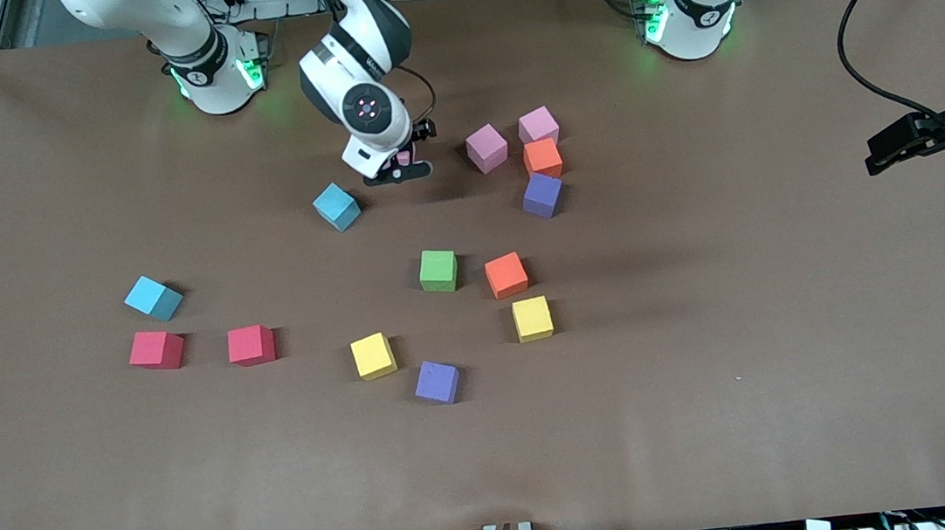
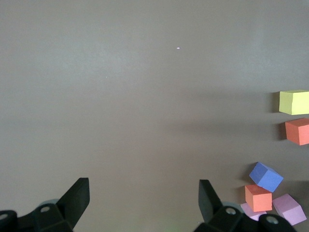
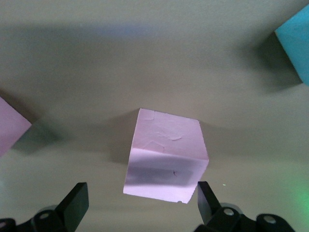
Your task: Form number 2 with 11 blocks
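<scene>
- Clearly the step in hand is an early pick: the worktop carries loose blocks and no digit has taken shape yet, so almost all of the number 2 is left to build.
- Landmark: the cluster of four blocks (two pink, one orange, one purple) that sits close together near the middle of the worktop.
- Right arm reaches down beside that cluster, toward the right arm's end of the worktop; its right tool hangs low over a pink block, fingers spread, nothing pinched.
- In the right wrist view that pink block lies between the two spread fingers, tilted a little against their line.
- Left tool waits well apart from the cluster at the left arm's end, over bare worktop, fingers likewise spread and empty.
- Other blocks, placed from the cluster: a blue block just past the right tool; green, orange and yellow nearer the front camera; a second yellow and a purple nearer still; one blue and two red well off toward the right arm's end.
- Next move, as I judge it: settle the right tool squarely down around the pink block, perhaps turn the wrist to match its faces, then close gently, since the foam would likely squash or slip under a skewed grip.
</scene>
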`<state>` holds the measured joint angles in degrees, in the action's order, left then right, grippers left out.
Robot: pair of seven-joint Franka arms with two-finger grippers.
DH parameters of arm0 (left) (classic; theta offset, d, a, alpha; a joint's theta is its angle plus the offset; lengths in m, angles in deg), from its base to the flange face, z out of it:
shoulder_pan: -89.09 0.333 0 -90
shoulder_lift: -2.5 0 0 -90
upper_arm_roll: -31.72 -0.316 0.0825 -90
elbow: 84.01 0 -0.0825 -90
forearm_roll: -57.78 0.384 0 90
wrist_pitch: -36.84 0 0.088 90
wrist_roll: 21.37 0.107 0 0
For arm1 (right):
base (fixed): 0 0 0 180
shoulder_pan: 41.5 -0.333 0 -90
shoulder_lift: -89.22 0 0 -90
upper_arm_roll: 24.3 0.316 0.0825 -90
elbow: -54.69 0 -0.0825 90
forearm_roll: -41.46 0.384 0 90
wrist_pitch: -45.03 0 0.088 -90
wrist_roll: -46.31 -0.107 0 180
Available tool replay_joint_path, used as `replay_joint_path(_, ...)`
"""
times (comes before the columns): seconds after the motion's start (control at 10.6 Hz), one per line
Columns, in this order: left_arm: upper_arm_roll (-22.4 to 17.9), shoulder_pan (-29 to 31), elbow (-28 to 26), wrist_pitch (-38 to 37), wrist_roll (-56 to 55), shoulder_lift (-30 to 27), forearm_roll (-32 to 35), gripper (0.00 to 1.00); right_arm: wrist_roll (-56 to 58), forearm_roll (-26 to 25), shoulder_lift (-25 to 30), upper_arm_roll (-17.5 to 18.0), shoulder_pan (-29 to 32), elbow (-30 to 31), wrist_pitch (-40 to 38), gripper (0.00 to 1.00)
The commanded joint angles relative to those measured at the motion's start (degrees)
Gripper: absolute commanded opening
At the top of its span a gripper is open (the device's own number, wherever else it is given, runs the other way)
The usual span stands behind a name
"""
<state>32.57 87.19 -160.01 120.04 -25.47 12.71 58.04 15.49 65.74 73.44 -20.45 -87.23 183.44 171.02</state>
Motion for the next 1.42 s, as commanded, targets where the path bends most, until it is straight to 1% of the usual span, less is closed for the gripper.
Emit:
replay_joint_path(0.0, 0.4, 0.2, -0.5, -0.5, 0.7, -0.6, -0.7, 1.00, 0.4, 2.5, 2.2, 0.3, 1.7, 2.6, 0.5, 1.00)
replay_joint_path(0.38, 0.2, 0.1, -1.4, -0.2, 1.2, -1.4, -0.7, 1.00, 0.5, 2.5, 1.3, 0.3, 1.7, 2.7, 0.7, 1.00)
replay_joint_path(0.66, 0.2, 0.1, -6.2, 3.8, 1.2, -4.0, -0.7, 1.00, 0.5, 2.5, 0.7, 0.3, 1.7, 2.8, 1.1, 1.00)
replay_joint_path(0.95, 0.9, -0.6, -6.2, 3.6, 0.1, -3.9, -0.6, 1.00, 0.5, 2.5, -1.4, 0.4, 1.4, 2.7, 2.4, 1.00)
replay_joint_path(1.04, 1.9, -0.6, -7.0, 3.6, -0.1, -3.9, -0.4, 1.00, 0.5, 2.5, -2.1, 0.4, 1.1, 2.7, 3.5, 1.00)
replay_joint_path(1.23, 2.3, -0.7, -9.0, 4.1, -0.2, -3.9, -0.8, 1.00, 0.5, 2.5, -2.7, 0.4, 0.9, 2.7, 3.8, 1.00)
replay_joint_path(1.32, 4.2, -0.8, -9.2, 5.1, -0.2, -3.6, -0.9, 1.00, 0.5, 2.6, -2.6, 0.4, 1.1, 2.7, 3.9, 0.81)
